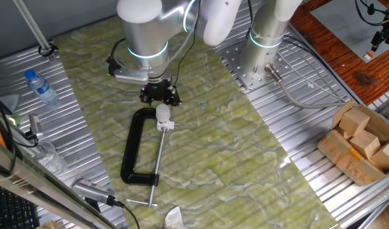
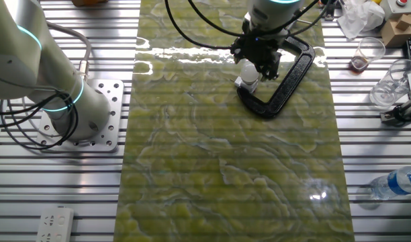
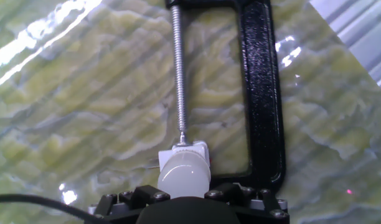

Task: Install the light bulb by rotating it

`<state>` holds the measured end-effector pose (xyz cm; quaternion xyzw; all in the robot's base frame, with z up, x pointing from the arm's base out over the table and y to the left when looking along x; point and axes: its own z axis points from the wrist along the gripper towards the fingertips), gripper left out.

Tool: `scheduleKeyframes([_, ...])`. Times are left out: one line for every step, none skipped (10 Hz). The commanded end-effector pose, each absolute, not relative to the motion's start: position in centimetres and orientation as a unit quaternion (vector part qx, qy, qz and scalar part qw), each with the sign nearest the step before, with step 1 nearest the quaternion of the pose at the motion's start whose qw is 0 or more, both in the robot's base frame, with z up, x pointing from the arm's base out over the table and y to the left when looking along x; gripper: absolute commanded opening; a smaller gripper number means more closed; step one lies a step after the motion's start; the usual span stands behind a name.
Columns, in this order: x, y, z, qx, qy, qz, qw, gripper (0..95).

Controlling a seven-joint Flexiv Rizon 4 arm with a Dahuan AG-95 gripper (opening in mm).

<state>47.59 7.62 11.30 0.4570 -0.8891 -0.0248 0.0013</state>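
In one fixed view, the gripper is seen hanging over the green marbled mat, and the light bulb is found directly below its fingers, seated on a small white socket block at the end of the clamp screw. The black C-clamp is laid flat just beneath and to one side of the gripper. In the other fixed view, the gripper is shown right above the bulb, with the clamp curving around beside it; whether the fingers are closed on the bulb cannot be told here. In the hand view, the bulb is seen immediately ahead of the gripper body, the threaded screw running away from it, yet the fingertips are hidden, so the grip cannot be judged.
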Motion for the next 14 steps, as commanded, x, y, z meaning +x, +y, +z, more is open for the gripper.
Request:
scheduleKeyframes([47.7, 7.7, 11.1, 0.468, -0.883, -0.022, 0.001, 76.0])
scheduleKeyframes([47.8, 7.7, 10.8, 0.471, -0.882, -0.021, -0.001, 76.0])
scheduleKeyframes([47.8, 7.8, 10.6, 0.472, -0.881, -0.022, -0.004, 76.0])
scheduleKeyframes([47.8, 7.8, 10.5, 0.472, -0.881, -0.022, -0.005, 76.0])
scheduleKeyframes([47.9, 7.9, 10.4, 0.472, -0.882, -0.021, -0.006, 76.0])
scheduleKeyframes([48.0, 8.0, 10.3, 0.47, -0.883, -0.021, -0.006, 57.0])
scheduleKeyframes([48.0, 8.0, 10.2, 0.471, -0.882, -0.019, -0.009, 57.0])
scheduleKeyframes([48.0, 8.0, 10.0, 0.473, -0.881, -0.02, -0.012, 57.0])
scheduleKeyframes([48.0, 8.0, 10.0, 0.473, -0.881, -0.02, -0.012, 57.0])
scheduleKeyframes([48.0, 8.0, 10.0, 0.472, -0.881, -0.02, -0.012, 57.0])
scheduleKeyframes([48.0, 8.0, 9.9, 0.472, -0.881, -0.02, -0.012, 57.0])
scheduleKeyframes([48.0, 8.0, 9.9, 0.472, -0.881, -0.02, -0.013, 57.0])
scheduleKeyframes([48.1, 8.1, 9.8, 0.472, -0.881, -0.02, -0.015, 57.0])
scheduleKeyframes([48.1, 8.1, 9.7, 0.47, -0.882, -0.02, -0.016, 57.0])
